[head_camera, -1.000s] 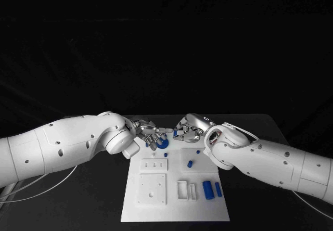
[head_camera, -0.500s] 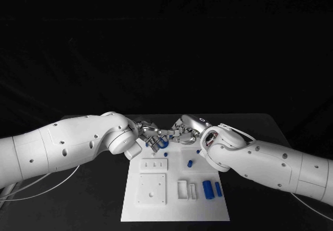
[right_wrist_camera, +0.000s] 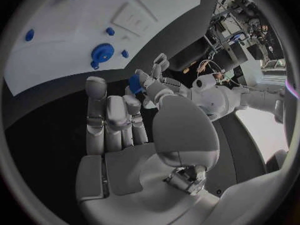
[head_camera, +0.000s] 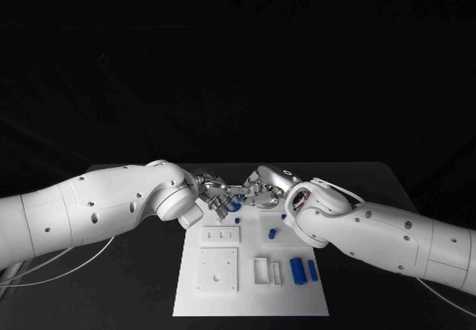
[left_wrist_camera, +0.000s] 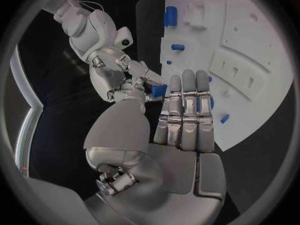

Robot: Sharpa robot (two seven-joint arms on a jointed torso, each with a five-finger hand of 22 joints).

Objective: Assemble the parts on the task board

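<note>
The white task board lies in the middle of the black table. My two hands meet above its far end. My right hand pinches a small blue part at its fingertips. My left hand faces it with straight fingers held together. Its thumb and fingertips lie right against the same part; whether they grip it I cannot tell. A round blue part lies on the board under the hands.
Short blue pegs stand mid-board. Two longer blue pieces lie beside white blocks near the board's front right. Raised white plates sit at the board's left. Black table surrounds the board.
My right hand has moved left with the small blue part until it meets my left hand's fingertips. The left hand has shifted slightly toward it.
</note>
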